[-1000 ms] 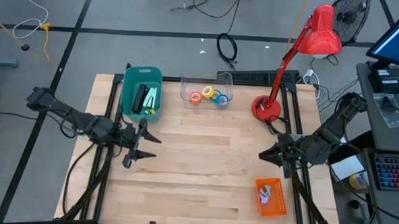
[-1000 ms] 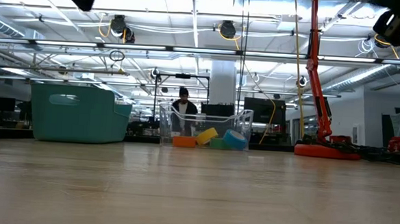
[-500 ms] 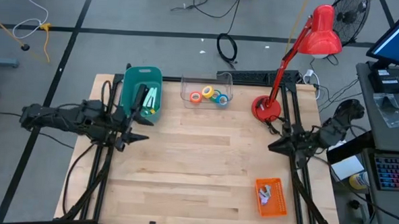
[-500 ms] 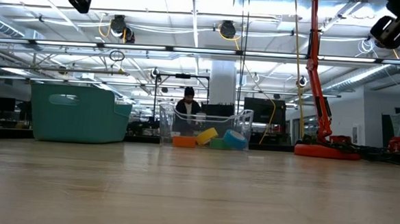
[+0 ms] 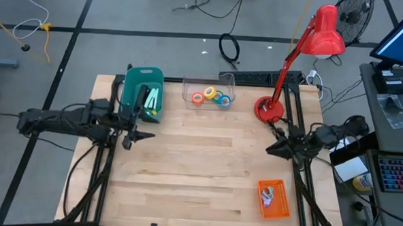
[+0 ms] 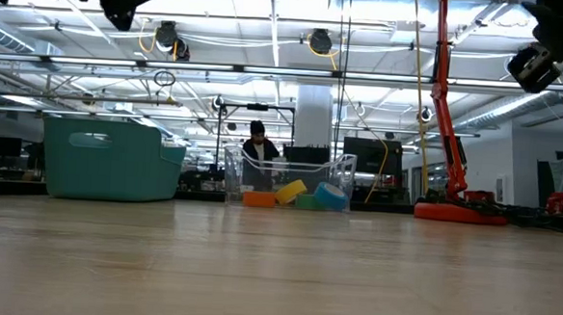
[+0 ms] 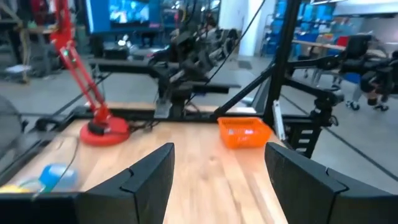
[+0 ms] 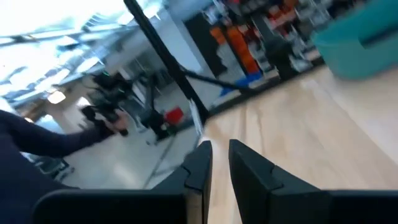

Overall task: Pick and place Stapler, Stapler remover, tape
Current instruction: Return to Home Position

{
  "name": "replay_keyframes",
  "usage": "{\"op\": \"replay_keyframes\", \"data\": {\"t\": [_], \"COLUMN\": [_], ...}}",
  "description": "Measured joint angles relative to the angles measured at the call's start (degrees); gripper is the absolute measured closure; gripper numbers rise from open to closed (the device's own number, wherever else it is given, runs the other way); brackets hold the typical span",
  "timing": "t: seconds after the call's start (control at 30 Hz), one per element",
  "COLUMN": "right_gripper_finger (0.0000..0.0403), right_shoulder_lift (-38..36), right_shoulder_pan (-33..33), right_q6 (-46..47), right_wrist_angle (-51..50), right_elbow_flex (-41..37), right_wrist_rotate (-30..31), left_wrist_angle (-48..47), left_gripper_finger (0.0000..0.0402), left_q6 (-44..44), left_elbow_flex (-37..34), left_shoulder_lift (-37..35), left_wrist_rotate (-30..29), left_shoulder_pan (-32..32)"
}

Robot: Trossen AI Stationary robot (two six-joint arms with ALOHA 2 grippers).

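The tape is several small rolls: orange (image 5: 198,98), yellow (image 5: 209,93), green (image 5: 218,97) and blue (image 5: 225,100). They lie in a clear container (image 5: 189,85) at the table's far middle. A dark stapler (image 5: 141,99) lies in the teal bin (image 5: 143,75) at the far left. A small pale thing (image 5: 269,194) lies in the orange basket (image 5: 282,206), near right. My left gripper (image 5: 138,131) hangs open beside the teal bin, pointing level across the table. My right gripper (image 5: 269,149) is shut, above the table's right side.
A red desk lamp (image 5: 268,109) stands at the far right, its arm leaning over the table's far right corner. Bare wood (image 5: 199,160) lies between the two grippers. In the low view a person (image 6: 255,148) shows in the room behind the clear container.
My left gripper has swung toward the table's far edge and now hangs close beside the teal bin, still open. My right arm has turned a little but barely moved, its gripper staying shut. Nothing on the table has moved.
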Motion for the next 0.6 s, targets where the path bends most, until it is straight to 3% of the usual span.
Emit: {"op": "replay_keyframes", "data": {"t": [0.13, 0.33, 0.6], "right_gripper_finger": [0.0356, 0.0355, 0.0355], "right_shoulder_lift": [-2.80, -2.84, -2.77], "right_shoulder_pan": [-1.92, -2.76, -2.80], "right_q6": [-0.12, 0.76, 0.79], "right_wrist_angle": [-2.73, -3.09, 5.93], "right_elbow_flex": [0.12, -2.06, -7.70], "right_wrist_rotate": [-2.23, -2.27, -5.05], "left_wrist_angle": [-5.51, 0.69, 3.80], "left_gripper_finger": [0.0149, 0.0149, 0.0149], "left_q6": [-1.11, -1.62, -2.65], "left_elbow_flex": [-0.37, -8.10, -16.98], "left_shoulder_lift": [-5.00, -13.86, -19.79], "left_wrist_rotate": [-0.01, -1.07, -3.92], "left_shoulder_pan": [1.30, 0.74, 0.60]}}
